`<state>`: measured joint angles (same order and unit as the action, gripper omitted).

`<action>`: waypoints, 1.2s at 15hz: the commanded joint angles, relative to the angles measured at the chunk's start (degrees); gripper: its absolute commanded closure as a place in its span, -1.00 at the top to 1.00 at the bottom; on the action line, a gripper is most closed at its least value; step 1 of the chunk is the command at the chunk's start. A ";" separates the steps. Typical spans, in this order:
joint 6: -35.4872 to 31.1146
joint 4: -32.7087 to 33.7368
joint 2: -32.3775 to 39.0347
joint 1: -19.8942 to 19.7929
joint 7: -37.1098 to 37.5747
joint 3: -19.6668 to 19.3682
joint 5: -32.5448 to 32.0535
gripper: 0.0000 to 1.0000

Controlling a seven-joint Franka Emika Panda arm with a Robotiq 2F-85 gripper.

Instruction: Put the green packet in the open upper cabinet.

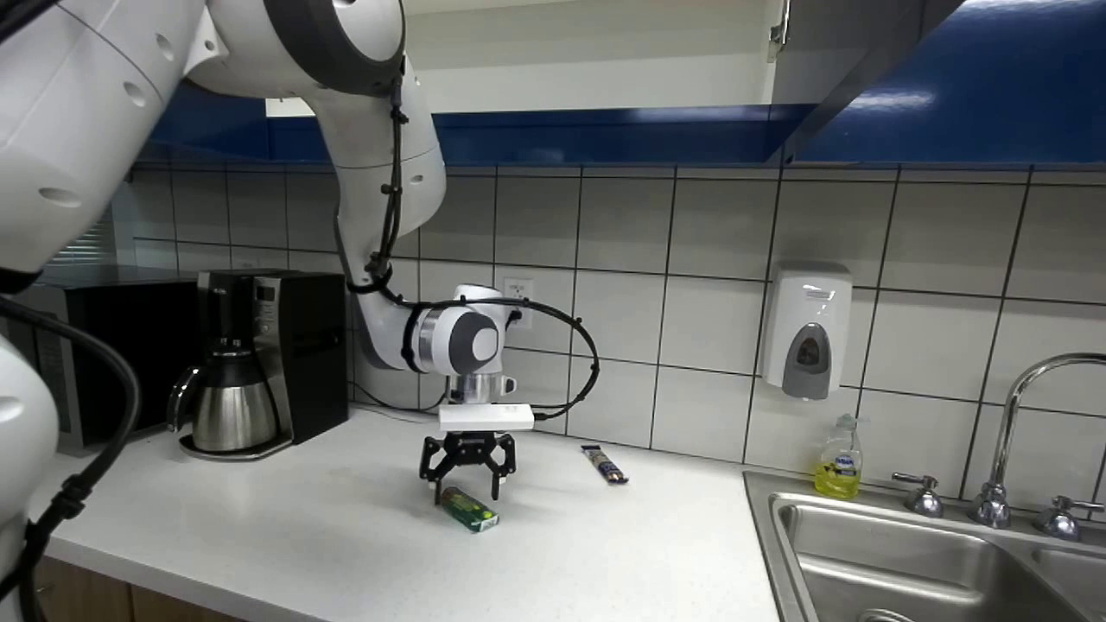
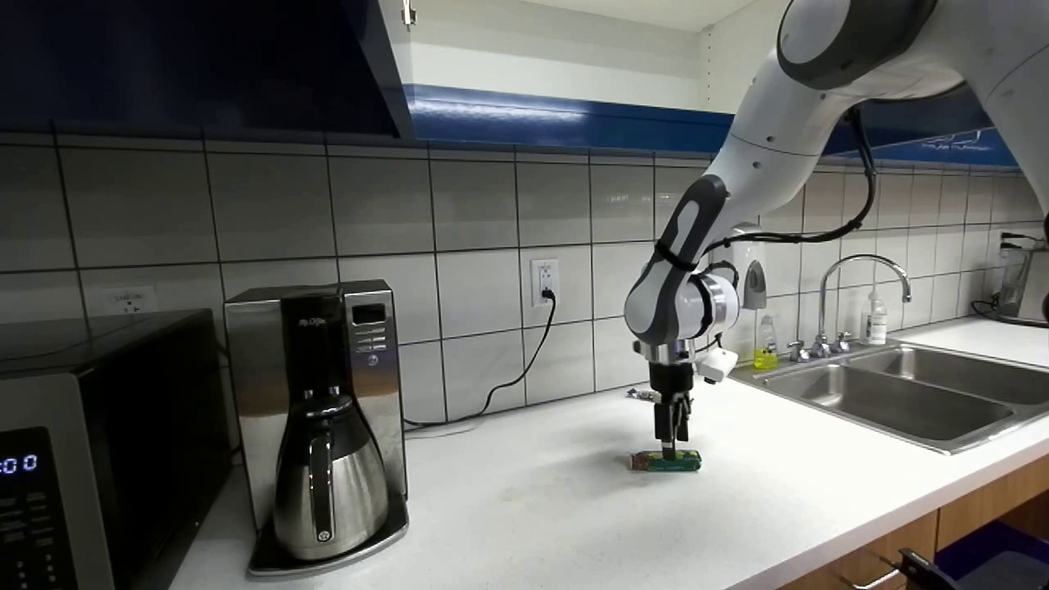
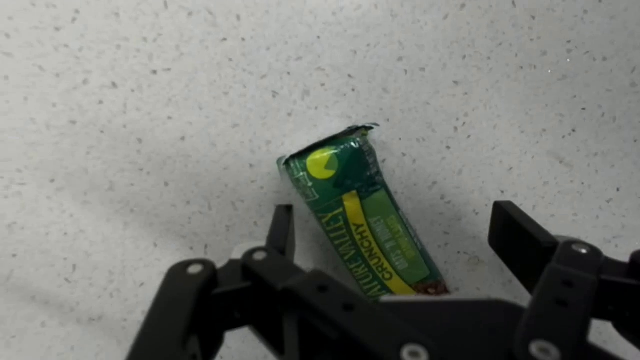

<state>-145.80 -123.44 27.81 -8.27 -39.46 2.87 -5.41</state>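
The green packet [image 1: 471, 510] lies flat on the white counter, also in an exterior view [image 2: 682, 462]. In the wrist view the green packet [image 3: 367, 220] lies slantwise between the fingers, its lower end hidden behind the gripper. My gripper [image 1: 467, 498] points down, low over the packet, with fingers apart and nothing held. The wrist view shows the open gripper [image 3: 394, 222] with a gap on both sides of the packet, wider on the right. The open upper cabinet [image 1: 587, 78] is above the counter, also in an exterior view [image 2: 557, 53]; its inside shows only in part.
A second small wrapped bar [image 1: 605, 464] lies near the wall. A coffee maker [image 2: 373, 410] and a microwave [image 2: 106, 459] stand at one end, a sink [image 1: 873, 553] with faucet and soap bottle [image 1: 838, 462] at the other. A cabinet door [image 1: 959, 95] hangs open.
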 commanded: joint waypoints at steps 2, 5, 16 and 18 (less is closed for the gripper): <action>2.90 2.51 1.01 1.57 -0.75 -1.37 -6.68 1.00; 2.42 2.58 1.54 1.77 -0.84 -1.24 -8.81 1.00; 1.76 1.99 2.29 2.28 -1.20 -1.14 -11.37 1.00; 1.59 2.01 2.60 2.24 -1.20 -1.07 -11.76 1.00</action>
<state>-145.08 -122.23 30.09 -6.53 -39.77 2.26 -15.76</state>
